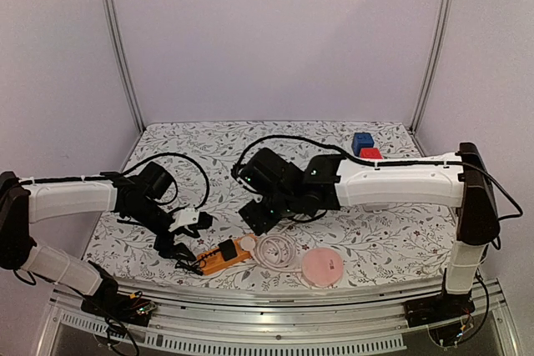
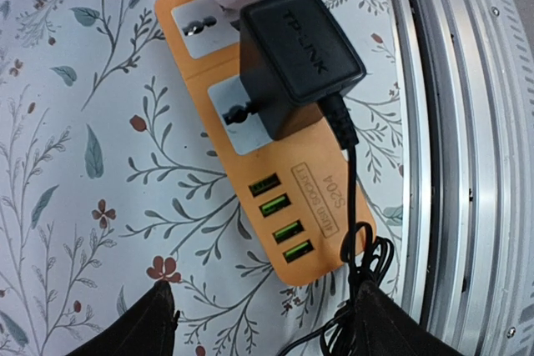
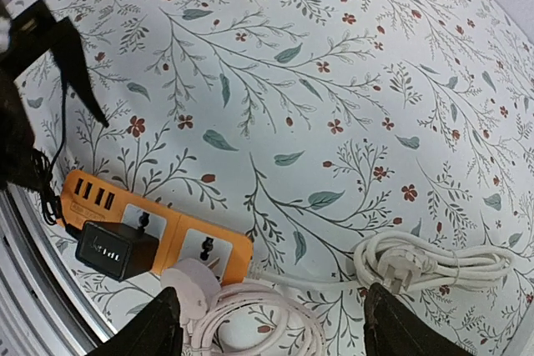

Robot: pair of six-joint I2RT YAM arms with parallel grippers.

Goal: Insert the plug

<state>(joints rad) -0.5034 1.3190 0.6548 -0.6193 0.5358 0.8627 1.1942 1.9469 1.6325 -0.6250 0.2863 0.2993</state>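
Observation:
The orange power strip (image 2: 288,206) lies near the table's front edge and also shows in the top view (image 1: 224,254) and the right wrist view (image 3: 158,227). A black plug adapter (image 2: 296,56) sits in the socket nearest the USB ports. Its black cord (image 2: 355,198) runs down past the strip's end to a tangle by my left gripper's right finger (image 2: 396,331). My left gripper (image 2: 267,327) is open and empty, just off the strip's USB end. My right gripper (image 3: 275,327) is open and empty, above the strip's other end.
A white cable coil (image 3: 259,323) with a round pale plug (image 3: 190,285) lies against the strip's free socket. A second white coil with a three-pin plug (image 3: 425,260) lies to the right. A pink dish (image 1: 322,266), a blue block (image 1: 362,141) and a red block (image 1: 371,153) are on the table.

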